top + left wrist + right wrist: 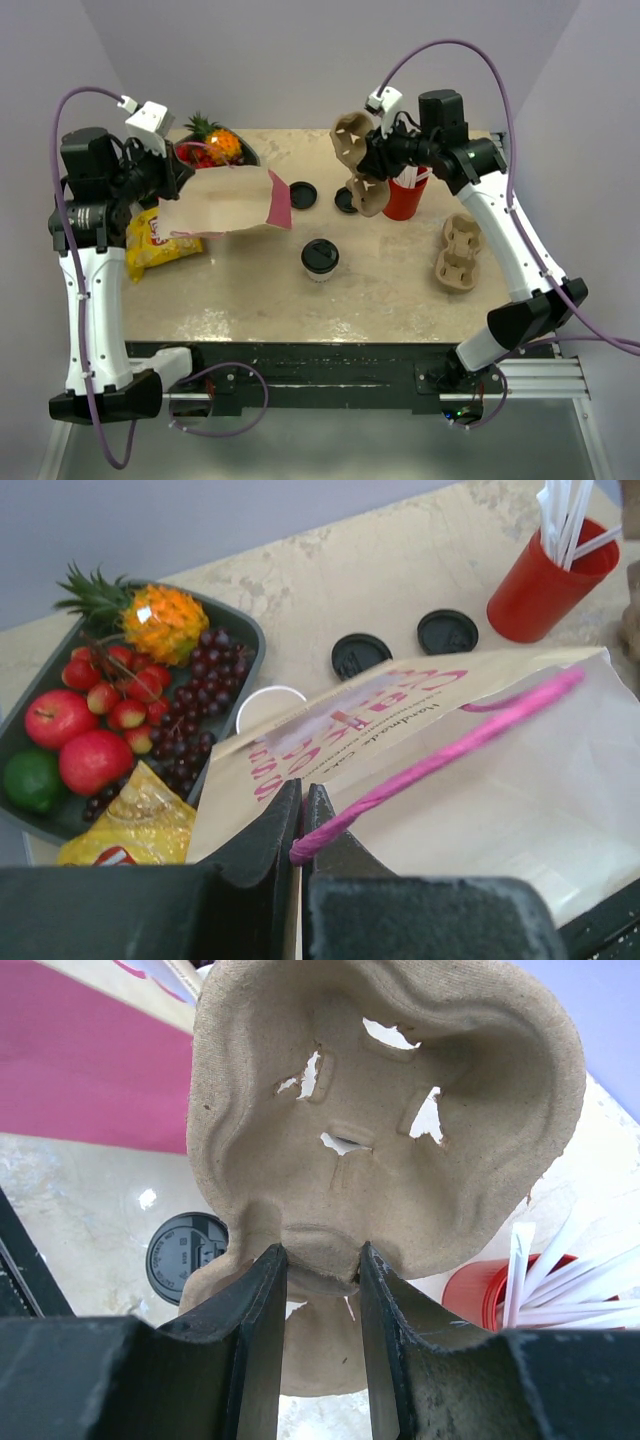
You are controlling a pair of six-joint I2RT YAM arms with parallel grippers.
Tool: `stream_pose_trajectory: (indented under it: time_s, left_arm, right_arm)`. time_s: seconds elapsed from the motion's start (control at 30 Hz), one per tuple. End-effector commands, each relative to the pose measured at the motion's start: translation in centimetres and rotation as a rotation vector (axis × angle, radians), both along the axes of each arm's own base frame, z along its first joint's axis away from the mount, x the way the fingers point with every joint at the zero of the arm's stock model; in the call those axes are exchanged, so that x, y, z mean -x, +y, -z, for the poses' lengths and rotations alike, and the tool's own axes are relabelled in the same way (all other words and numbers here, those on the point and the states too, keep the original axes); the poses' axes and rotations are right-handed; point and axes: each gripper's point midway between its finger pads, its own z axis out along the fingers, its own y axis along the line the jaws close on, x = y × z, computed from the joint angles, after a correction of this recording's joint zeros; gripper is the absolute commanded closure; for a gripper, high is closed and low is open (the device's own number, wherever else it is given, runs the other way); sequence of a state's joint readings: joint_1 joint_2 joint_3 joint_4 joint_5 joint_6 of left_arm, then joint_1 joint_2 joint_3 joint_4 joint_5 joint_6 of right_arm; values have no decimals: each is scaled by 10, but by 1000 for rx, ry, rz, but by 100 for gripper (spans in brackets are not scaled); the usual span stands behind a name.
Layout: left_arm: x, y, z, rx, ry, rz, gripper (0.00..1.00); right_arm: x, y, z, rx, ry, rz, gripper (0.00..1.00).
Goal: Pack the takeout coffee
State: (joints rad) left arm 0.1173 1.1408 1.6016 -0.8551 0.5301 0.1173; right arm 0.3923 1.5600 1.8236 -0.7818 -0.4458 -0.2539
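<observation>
- The left gripper (302,810) sits at the bottom centre of its wrist view, jaws pinched nearly together on the pink twisted-cord handle (450,750) of a flat tan paper bag with pink lettering (480,780).
- In the top view this bag (225,200) hangs in the upper left, off the beige marbled table (250,290), its pink side facing frame right.
- The right gripper (318,1260) clamps its two black fingers, partly apart, on the narrow middle of a brown moulded-pulp cup carrier (390,1110), which fills most of that wrist view.
- The top view shows this carrier (355,165) lifted in the upper centre, just left of a red cup of white straws (405,195).
- The takeout coffee, a small white paper cup with a round black plastic lid on it (320,258), stands upright at the centre of the table, apart from both grippers.
- Two loose round black lids (302,193) (347,200) lie flat above it.
- A second brown pulp carrier (458,250) lies at middle right.
- A dark tray of fruit (245,150) sits at upper left, with a yellow crisp bag (160,240) below it.
</observation>
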Motion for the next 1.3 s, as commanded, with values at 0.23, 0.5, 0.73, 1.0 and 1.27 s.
stream_pose_trajectory:
  time_s: [0.23,0.5,0.73,1.0,1.27]
  left_arm:
    - [44,-8,87,35,244,-6,100]
    - [60,-3,49,4,175,-34,100]
    - [74,-4,21,21,98,-29,100]
    - [79,-18,74,100,186,26,100]
    - [81,-13,29,111,119,7,100]
  right_arm:
    - [52,35,-53,-33,-183,-267,69]
    - [88,57,-60,2,-273,-391,70]
    - [106,81,-94,-41,-368,-451,70]
    - [144,105,-146,-118,-511,-556,70]
    - [179,118,-167,-163,-604,-608,68]
